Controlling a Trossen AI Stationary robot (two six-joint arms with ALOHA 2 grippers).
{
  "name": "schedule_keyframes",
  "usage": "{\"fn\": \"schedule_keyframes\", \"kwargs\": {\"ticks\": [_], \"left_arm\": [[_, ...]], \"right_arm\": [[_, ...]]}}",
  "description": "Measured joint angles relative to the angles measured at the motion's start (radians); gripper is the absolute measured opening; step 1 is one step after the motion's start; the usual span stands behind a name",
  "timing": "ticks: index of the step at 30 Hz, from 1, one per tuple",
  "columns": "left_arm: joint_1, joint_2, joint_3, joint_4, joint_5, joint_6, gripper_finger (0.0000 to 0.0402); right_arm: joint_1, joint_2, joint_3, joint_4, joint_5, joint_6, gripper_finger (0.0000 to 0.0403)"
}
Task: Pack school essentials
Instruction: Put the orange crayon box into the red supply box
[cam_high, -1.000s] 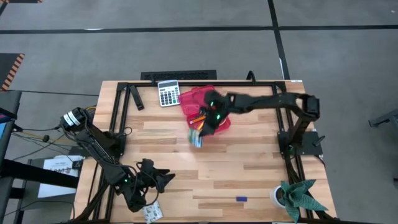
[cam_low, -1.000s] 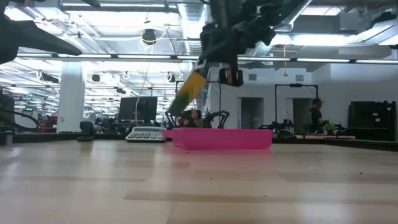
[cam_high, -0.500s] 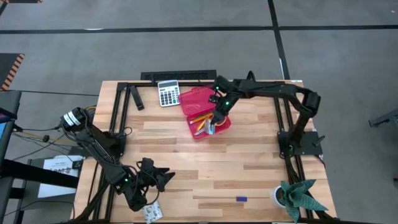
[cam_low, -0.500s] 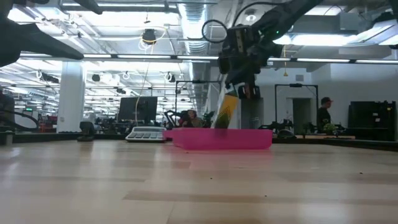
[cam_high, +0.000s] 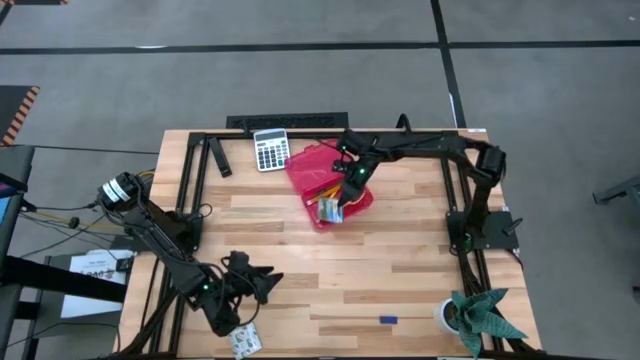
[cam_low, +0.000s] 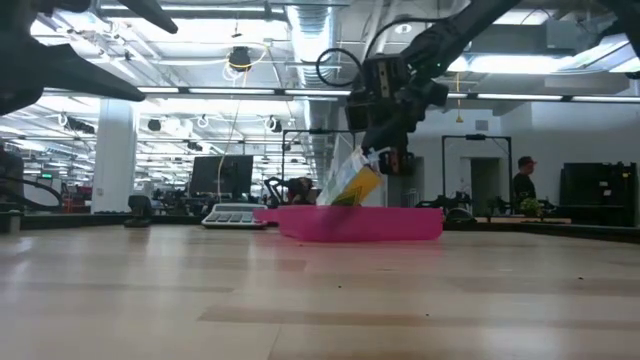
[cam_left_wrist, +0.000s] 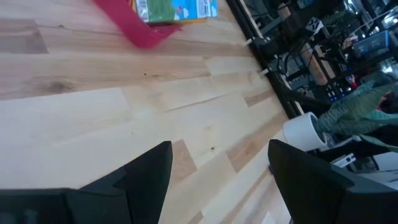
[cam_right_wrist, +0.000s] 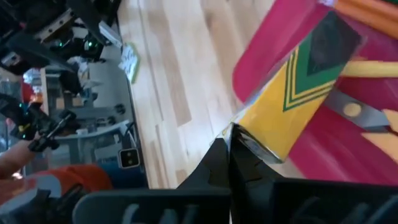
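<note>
The right pincer (cam_high: 343, 195), clamped on a yellow-and-green crayon packet (cam_right_wrist: 292, 102), hangs over the red case (cam_high: 303, 165) at the desk's twelve o'clock. Best to lower until the packet lies flat among the pencils (cam_high: 320, 190) before parting the fingers, lest it tip over the wall. The left pincer (cam_high: 262, 284) waits, fingers apart, near seven o'clock

No text, brand or number is showing legibly on anything here. The printed packet (cam_left_wrist: 177, 9) over the red case (cam_high: 322, 180) is showing only colour patches, and the calculator (cam_high: 270, 150) keys are unreadable.
</note>
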Motion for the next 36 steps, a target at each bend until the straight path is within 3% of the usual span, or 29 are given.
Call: {"fn": "schedule_keyframes", "kwargs": {"ticks": [4, 13, 20, 29, 36], "left_arm": [[0.008, 0.000, 0.000, -0.006, 0.000, 0.005, 0.0260], [0.012, 0.000, 0.000, -0.007, 0.017, 0.011, 0.0260], [0.012, 0.000, 0.000, -0.009, 0.023, 0.011, 0.0260], [0.012, 0.000, 0.000, -0.014, 0.023, 0.011, 0.0260], [0.012, 0.000, 0.000, -0.018, 0.027, 0.006, 0.0260]], "right_arm": [[-0.028, 0.000, 0.000, -0.026, 0.013, -0.009, 0.0000], [-0.051, 0.081, 0.000, -0.152, 0.159, -0.111, 0.0000], [-0.061, 0.097, 0.000, -0.147, 0.234, -0.136, 0.0013], [-0.051, 0.097, 0.043, -0.206, 0.347, -0.260, 0.0081], [0.004, 0.097, 0.131, -0.281, 0.572, -0.411, 0.0166]]}}
